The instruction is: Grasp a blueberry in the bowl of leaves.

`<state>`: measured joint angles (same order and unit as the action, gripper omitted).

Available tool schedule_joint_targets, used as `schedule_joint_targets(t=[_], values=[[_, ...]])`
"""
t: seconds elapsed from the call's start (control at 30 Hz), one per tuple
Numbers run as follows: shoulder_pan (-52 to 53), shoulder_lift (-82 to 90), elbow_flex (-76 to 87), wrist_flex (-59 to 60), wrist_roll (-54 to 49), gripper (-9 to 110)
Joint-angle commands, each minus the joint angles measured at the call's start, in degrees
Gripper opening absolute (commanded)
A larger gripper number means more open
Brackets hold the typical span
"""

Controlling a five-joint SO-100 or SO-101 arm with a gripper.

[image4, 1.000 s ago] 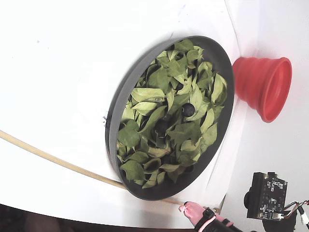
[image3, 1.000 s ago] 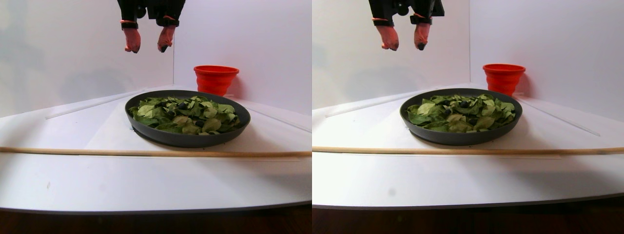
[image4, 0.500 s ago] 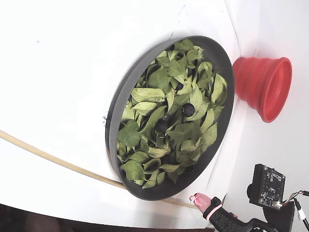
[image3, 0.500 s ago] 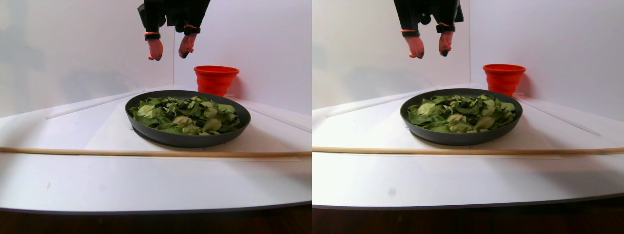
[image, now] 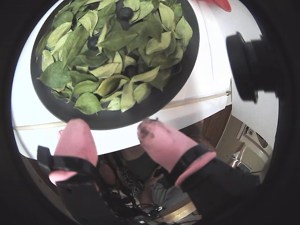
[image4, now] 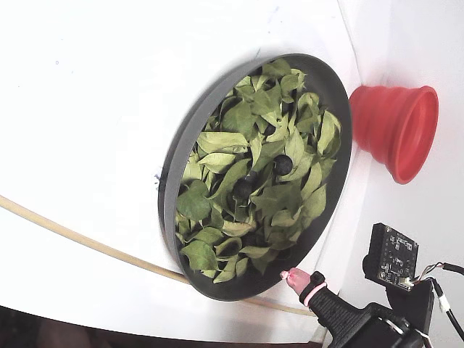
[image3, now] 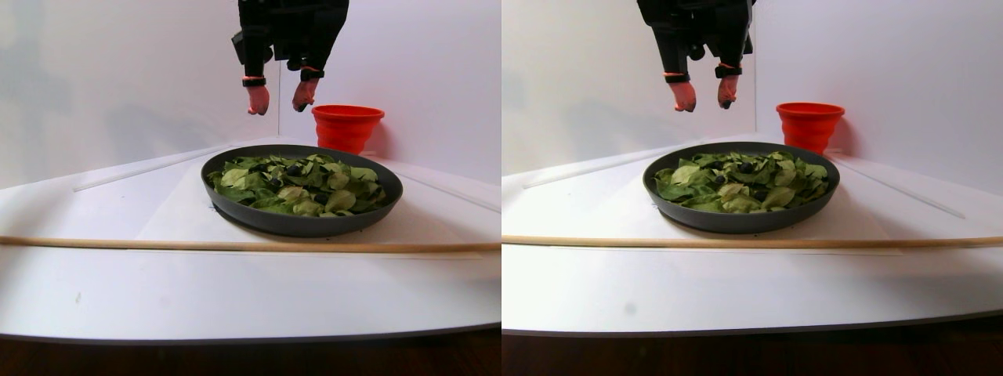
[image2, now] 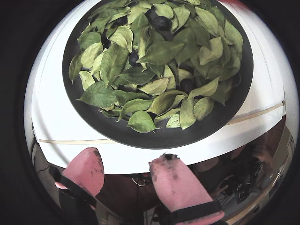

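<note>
The dark-grey bowl (image3: 298,223) sits mid-table, heaped with green leaves (image3: 298,184). It also shows in both wrist views (image: 140,111) (image2: 154,137) and the fixed view (image4: 172,163). Dark blueberries lie among the leaves (image2: 154,51): one near the far rim (image2: 162,22), one in the middle (image2: 134,57), one nearer me (image2: 186,84). Blueberries also show in the fixed view (image4: 283,164). My gripper (image3: 280,103) hangs high above the bowl's back edge, its pink fingertips apart and empty. In both wrist views the gripper (image: 112,129) (image2: 129,159) lies short of the near rim.
A red ribbed cup (image3: 347,125) stands behind the bowl at the right, against the white wall. A thin wooden stick (image3: 235,245) lies across the white table in front of the bowl. A black camera module (image: 246,65) juts in at the right of a wrist view.
</note>
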<state>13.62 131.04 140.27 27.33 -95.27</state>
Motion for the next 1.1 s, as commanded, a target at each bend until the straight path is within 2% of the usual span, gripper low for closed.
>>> schedule_joint_targets(t=[0.0, 1.07], values=[[0.09, -1.14, -4.75, -1.49, -0.44, 19], [-1.32, -18.46, -9.32, -15.64, 0.18, 18]])
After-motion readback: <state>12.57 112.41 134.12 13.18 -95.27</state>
